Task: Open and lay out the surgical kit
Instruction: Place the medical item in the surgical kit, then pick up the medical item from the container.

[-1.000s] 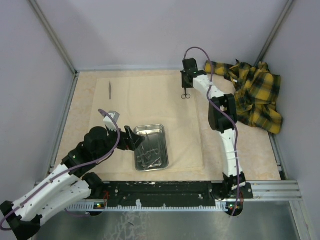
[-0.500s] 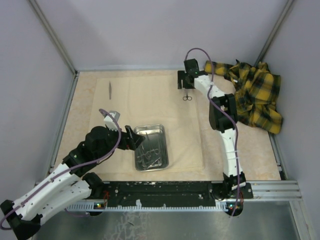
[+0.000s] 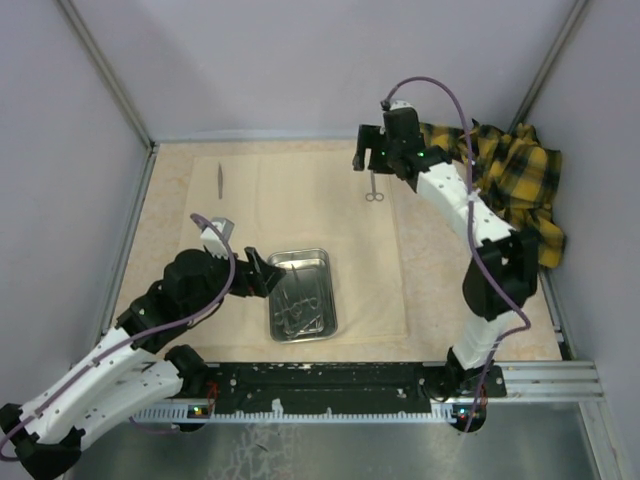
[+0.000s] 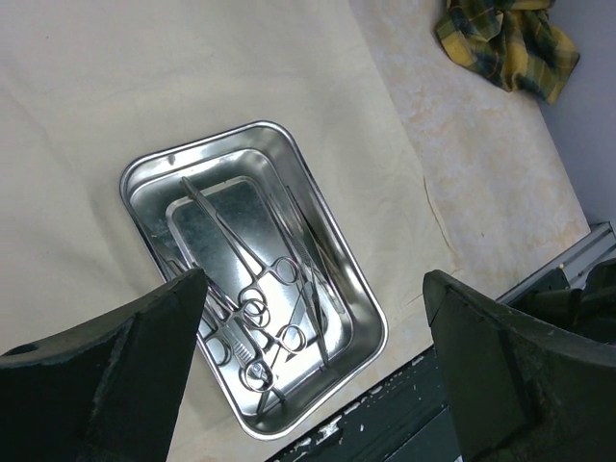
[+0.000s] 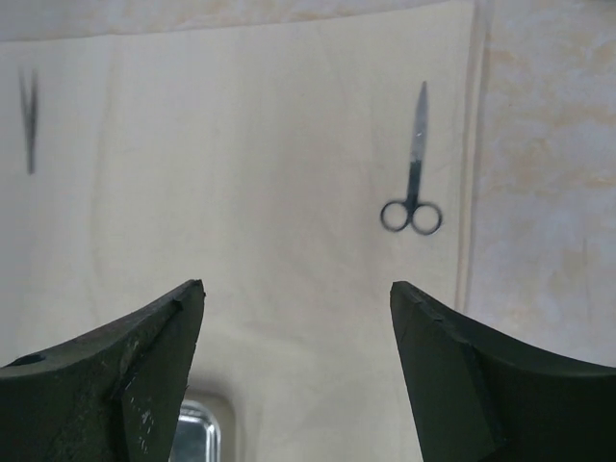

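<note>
**Kit status.** The pale beige cloth wrap point(image 3: 340, 215) is open and lies flat on the desk point(image 3: 470, 310). The shiny rectangular steel tray point(image 3: 298, 253) sits on the near part of the wrap, uncovered.

**Laid out.** Two instruments lie on the wrap outside the tray:
- a thin ring-handled steel scissor-type instrument point(image 5: 415, 183) near the wrap's far right edge;
- a thin pair of steel tweezers point(image 3: 220, 179) near its far left edge, well apart from the first.

**To be done.** Several ring-handled steel forceps and clamps point(image 4: 260, 298) are piled crosswise in the tray. Their exact count cannot be read. Judged from this, unwrapping is complete and the laying-out is at an early stage, with most instruments not yet moved.

**Left jaws.** Spread wide and empty, they hang above the tray.

**Right jaws.** Spread and empty, they hang over the far part of the wrap, near the scissor-type instrument but clear of it.

**Surroundings.** A crumpled yellow-and-black plaid cloth point(image 3: 510, 190) lies at the far right of the desk, off the wrap.
</note>
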Controlling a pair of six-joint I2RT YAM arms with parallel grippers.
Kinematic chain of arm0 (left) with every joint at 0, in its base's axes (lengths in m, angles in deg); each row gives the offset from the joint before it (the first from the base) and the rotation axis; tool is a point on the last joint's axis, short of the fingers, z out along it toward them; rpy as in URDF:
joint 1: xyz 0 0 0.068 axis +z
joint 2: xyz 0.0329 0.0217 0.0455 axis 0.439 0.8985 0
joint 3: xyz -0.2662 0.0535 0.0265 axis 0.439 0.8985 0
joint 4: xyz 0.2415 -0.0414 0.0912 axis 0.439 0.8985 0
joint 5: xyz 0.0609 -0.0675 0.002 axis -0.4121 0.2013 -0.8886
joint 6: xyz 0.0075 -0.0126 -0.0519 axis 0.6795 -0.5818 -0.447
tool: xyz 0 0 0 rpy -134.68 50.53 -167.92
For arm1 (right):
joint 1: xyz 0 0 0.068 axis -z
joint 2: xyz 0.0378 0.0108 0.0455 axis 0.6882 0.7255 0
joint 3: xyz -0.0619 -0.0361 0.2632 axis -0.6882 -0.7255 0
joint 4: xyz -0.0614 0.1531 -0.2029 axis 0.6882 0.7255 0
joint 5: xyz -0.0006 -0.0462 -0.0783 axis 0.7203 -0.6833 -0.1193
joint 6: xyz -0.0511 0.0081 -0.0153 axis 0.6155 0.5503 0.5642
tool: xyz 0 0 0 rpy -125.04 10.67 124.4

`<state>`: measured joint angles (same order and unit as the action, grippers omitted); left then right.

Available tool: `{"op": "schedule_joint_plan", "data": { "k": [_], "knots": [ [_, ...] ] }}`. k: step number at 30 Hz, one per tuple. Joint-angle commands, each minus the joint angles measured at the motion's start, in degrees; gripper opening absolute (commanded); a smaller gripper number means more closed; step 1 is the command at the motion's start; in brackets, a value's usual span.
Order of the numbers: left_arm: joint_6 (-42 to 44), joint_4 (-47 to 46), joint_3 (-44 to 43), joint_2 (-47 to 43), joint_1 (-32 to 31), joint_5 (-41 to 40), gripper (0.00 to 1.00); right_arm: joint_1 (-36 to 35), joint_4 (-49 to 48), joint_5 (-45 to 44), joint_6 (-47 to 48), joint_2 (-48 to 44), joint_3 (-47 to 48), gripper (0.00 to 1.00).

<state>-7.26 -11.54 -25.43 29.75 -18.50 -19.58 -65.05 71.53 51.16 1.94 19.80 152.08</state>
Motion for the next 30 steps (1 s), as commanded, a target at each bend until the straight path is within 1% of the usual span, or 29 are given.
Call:
{"op": "schedule_joint_plan", "data": {
  "k": [1,4,6,8,11,15,16,18,20,26,28,30],
  "knots": [
    [1.14,4.3,-3.59,-1.51,-0.2,-1.96,0.99,-2.25,-1.93,9.19,-4.17,-14.11,-13.47,0.78],
    [1.3,6.45,-4.43,-3.15,-0.19,-2.84,0.99,-6.71,-2.38,9.01,-4.79,-23.31,-23.29,0.78],
    [1.29,6.94,-4.52,-4.39,-0.2,-3.16,0.99,-10.1,-2.62,8.91,-6.82,-29.0,-28.91,0.79],
    [1.29,7.43,-4.58,-4.98,-0.2,-3.16,1.0,-12.88,-2.78,10.8,-9.49,-33.53,-33.35,0.79],
    [1.24,7.92,-4.71,-5.1,-0.2,-2.64,0.99,-17.74,-4.12,12.6,-13.01,-38.39,-39.02,0.79],
    [0.75,7.6,-4.05,-5.29,-0.2,-1.76,0.99,-21.4,-10.61,17.97,-17.61,-41.71,-46.19,0.78],
    [0.69,7.28,-3.87,-5.35,-0.2,-1.46,1.0,-21.91,-12.97,21.32,-18.61,-41.49,-47.67,0.77],
    [0.53,7.19,-3.74,-5.21,-0.2,-1.11,0.99,-22.87,-15.44,23.81,-20.19,-39.86,-49.25,0.71],
    [0.1,7.29,-3.81,-5.14,-0.18,-0.92,0.99,-24.65,-16.65,23.76,-20.65,-37.49,-49.54,0.66],
    [-0.4,5.99,-3.02,-5.05,-0.2,-0.24,0.99,-28.41,-23.13,22.23,-23.8,-30.05,-50.34,0.61],
    [-0.57,5.93,-2.87,-4.9,-0.2,-0.06,0.99,-29.36,-25.64,22.14,-24.73,-27.72,-50.4,0.56],
    [-0.71,5.74,-2.69,-4.99,-0.2,-0.03,0.99,-30.31,-25.82,20.94,-25.16,-24.91,-49.43,0.53]
  ]
}}
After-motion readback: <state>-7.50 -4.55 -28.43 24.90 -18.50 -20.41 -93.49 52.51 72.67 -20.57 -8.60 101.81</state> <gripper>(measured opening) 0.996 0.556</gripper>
